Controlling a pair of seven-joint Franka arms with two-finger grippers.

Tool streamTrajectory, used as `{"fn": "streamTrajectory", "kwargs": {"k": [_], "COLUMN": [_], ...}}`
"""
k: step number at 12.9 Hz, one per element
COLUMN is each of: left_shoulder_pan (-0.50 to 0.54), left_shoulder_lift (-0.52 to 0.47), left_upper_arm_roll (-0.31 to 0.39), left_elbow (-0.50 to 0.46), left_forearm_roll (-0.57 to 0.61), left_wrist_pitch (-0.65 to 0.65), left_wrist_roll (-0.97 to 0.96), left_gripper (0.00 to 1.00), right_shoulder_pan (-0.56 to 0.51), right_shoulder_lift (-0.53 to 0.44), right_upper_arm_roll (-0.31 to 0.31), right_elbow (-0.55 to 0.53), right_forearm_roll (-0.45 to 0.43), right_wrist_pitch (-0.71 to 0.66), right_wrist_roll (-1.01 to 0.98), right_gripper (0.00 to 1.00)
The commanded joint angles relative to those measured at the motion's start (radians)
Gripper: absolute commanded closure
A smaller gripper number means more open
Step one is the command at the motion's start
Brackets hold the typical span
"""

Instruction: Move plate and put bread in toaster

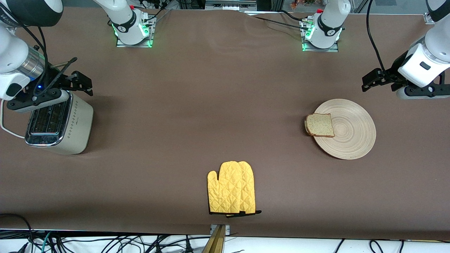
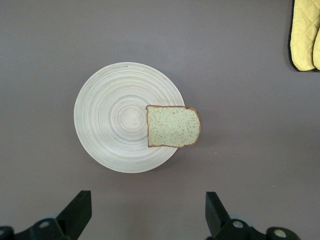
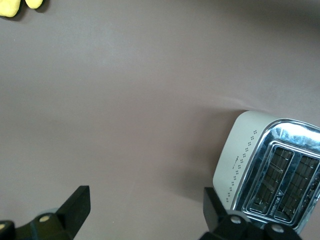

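The pale wooden plate [image 1: 351,135] lies toward the left arm's end of the table. The bread [image 1: 320,124] lies flat on the plate's rim and overhangs the edge that faces the right arm's end. Both show in the left wrist view: the plate [image 2: 112,117] and the bread [image 2: 173,126]. My left gripper [image 1: 369,81] is open and empty, up over the bare cloth beside the plate [image 2: 148,215]. The cream toaster [image 1: 58,124] stands at the right arm's end, its slots empty [image 3: 270,170]. My right gripper [image 1: 82,83] is open and empty over the cloth beside the toaster [image 3: 146,212].
A yellow quilted oven mitt [image 1: 232,188] lies mid-table near the front edge. It shows in the corner of the left wrist view [image 2: 305,35] and the right wrist view [image 3: 10,6]. The toaster's white cord [image 1: 5,123] loops off the table's end. Brown cloth [image 1: 211,105] covers the table.
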Motion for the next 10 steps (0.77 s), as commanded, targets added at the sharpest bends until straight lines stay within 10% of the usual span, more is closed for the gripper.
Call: {"fn": "streamTrajectory", "kwargs": {"k": [1, 10], "left_shoulder_pan": [-0.007, -0.007], "left_shoulder_lift": [0.001, 0.001], "left_upper_arm_roll": [0.001, 0.002], "left_elbow": [0.019, 0.019], "left_forearm_roll": [0.024, 0.024], "left_wrist_pitch": [-0.020, -0.020], "left_wrist_roll": [-0.012, -0.012], "left_gripper": [0.00, 0.00], "right_shoulder_pan": [0.001, 0.013], "right_shoulder_lift": [0.007, 0.015], "right_upper_arm_roll": [0.002, 0.001], "right_elbow": [0.026, 0.037], "right_forearm_roll": [0.005, -0.004], "right_wrist_pitch": [-0.028, -0.039], "right_wrist_roll": [0.009, -0.003], "right_gripper": [0.00, 0.00]}}
